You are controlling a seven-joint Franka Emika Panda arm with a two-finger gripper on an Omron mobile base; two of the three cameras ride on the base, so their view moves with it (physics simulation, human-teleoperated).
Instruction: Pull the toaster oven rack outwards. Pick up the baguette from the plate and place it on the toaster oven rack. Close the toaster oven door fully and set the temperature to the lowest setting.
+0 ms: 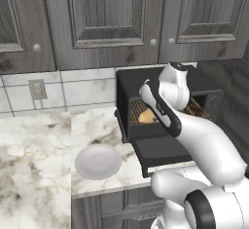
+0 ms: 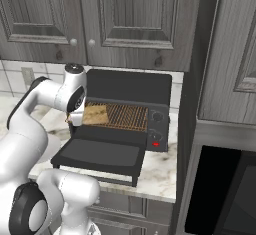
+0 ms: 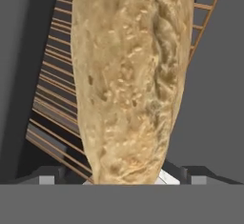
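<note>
The matte black toaster oven sits on the counter under the cabinets, its control panel with two knobs on the right. Its dark door is dropped open, lying flat and level in front of the cavity. The copper wire rack spans the opening. The golden-tan, seeded baguette lies on the left part of the rack, lying across the wires. The round white plate rests empty on the counter, left of the open door.
</note>
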